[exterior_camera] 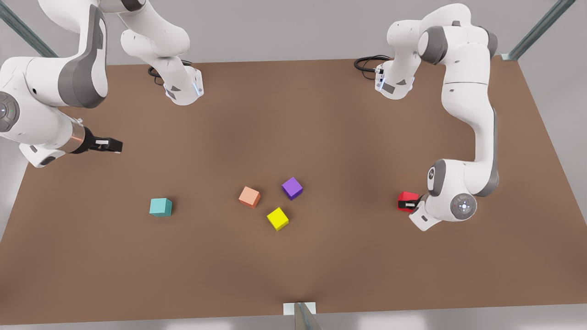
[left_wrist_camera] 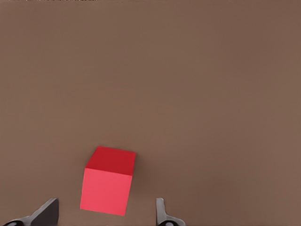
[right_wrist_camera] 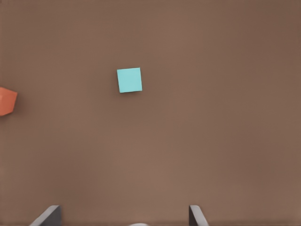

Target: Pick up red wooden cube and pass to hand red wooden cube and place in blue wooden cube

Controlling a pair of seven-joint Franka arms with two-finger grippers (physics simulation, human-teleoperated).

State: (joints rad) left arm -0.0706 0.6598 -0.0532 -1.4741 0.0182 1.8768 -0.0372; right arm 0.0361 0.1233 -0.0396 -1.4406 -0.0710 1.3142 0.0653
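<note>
Open tabletop around the outer cubes, a tight cluster in the middle.

The left gripper (exterior_camera: 409, 204) sits low at the red wooden cube (exterior_camera: 406, 200), fingers (left_wrist_camera: 162, 214) spread either side with a gap on each flank; bare table (exterior_camera: 481, 275) lies all round toward the near and far edges. The right gripper (exterior_camera: 110, 145) hangs over open surface, fingers apart, near the opposite side edge. The blue wooden cube (exterior_camera: 160, 207) stands alone, free on all sides. Between the two cubes the salmon cube (exterior_camera: 249, 197), purple cube (exterior_camera: 292, 188) and yellow cube (exterior_camera: 278, 218) crowd mid-table, near one another but apart.
</note>
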